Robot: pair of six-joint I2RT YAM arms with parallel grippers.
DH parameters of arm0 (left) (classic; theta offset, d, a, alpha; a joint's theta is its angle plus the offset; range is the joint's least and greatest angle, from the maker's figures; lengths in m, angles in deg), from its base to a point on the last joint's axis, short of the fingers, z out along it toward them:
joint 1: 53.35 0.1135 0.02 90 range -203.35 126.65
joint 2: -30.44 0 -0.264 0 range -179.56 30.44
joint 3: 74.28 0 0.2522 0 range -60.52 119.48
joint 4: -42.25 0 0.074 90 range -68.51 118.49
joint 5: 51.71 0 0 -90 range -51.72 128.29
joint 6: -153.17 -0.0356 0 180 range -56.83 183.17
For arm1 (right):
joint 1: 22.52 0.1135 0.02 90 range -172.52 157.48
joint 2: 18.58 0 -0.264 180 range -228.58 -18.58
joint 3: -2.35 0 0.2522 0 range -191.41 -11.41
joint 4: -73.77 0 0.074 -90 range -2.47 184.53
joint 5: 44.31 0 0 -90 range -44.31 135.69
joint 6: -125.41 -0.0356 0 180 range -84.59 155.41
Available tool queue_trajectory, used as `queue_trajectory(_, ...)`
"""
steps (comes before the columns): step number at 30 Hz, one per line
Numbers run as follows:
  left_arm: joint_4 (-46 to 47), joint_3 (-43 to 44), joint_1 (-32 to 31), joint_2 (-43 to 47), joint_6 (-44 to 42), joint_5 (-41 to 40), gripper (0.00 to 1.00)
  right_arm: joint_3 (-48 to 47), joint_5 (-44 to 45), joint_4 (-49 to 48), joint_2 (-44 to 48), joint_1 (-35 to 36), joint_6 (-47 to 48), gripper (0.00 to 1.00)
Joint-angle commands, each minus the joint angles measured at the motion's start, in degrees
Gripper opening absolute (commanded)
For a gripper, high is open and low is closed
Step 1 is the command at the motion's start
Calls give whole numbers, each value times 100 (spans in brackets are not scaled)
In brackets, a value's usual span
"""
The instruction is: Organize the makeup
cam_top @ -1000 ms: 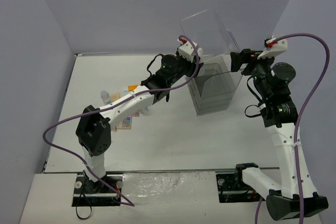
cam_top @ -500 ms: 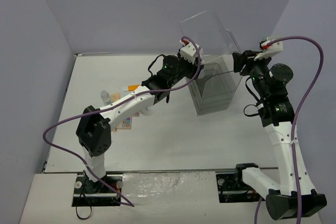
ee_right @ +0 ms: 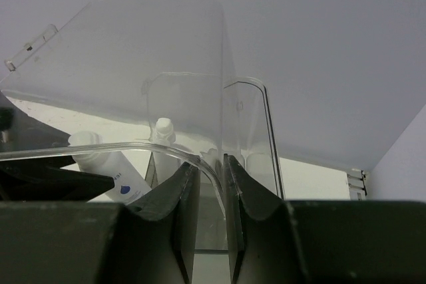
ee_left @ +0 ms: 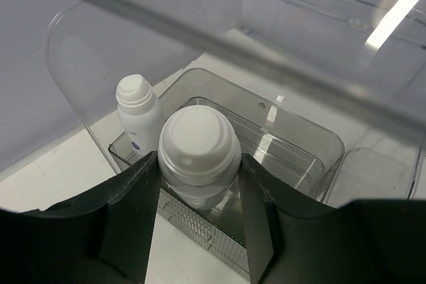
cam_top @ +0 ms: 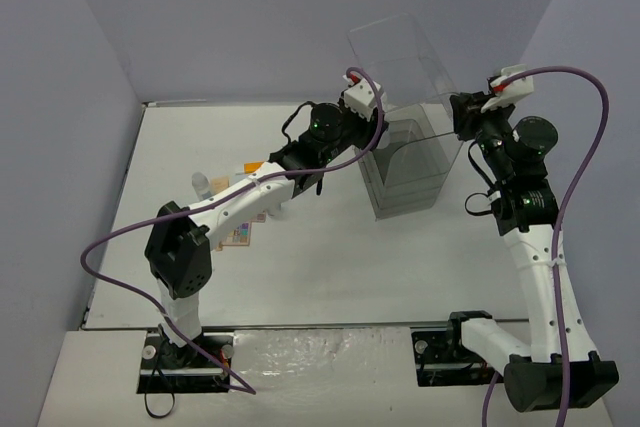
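My left gripper (ee_left: 200,164) is shut on a white bottle with a round cap (ee_left: 198,141) and holds it over the top compartment of the clear case (ee_left: 299,131). A second white bottle (ee_left: 140,108) stands inside that compartment. From above, the left gripper (cam_top: 374,127) is at the case's left top edge. My right gripper (cam_top: 459,113) is at the right side, its fingers shut on the clear edge of the raised lid (ee_right: 146,51). A multicolour palette (cam_top: 240,235), an orange flat case (cam_top: 254,166) and a small bottle (cam_top: 201,184) lie under the left arm.
The clear case (cam_top: 405,182) stands at the back centre of the white table, its lid (cam_top: 395,57) tipped up behind it. Grey walls close in the left, back and right sides. Both arms' purple cables arc over the table.
The right gripper's fingers closed from wide to narrow around the lid's edge and shifted slightly towards the back. The lid tipped a little. The left arm held still with its bottle.
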Motion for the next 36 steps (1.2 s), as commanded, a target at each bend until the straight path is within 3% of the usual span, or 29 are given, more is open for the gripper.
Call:
queue_trajectory(1,664,492,-45,722,-138,-37,0,-198,-156,-751,-18,-24,9,6)
queue_trajectory(21,480,77,152,1325,-68,-265,0,-238,-206,-734,-104,-59,-81,0)
queue_trajectory(36,815,-336,385,1123,170,23,0,-350,-163,-736,-190,-159,-603,0)
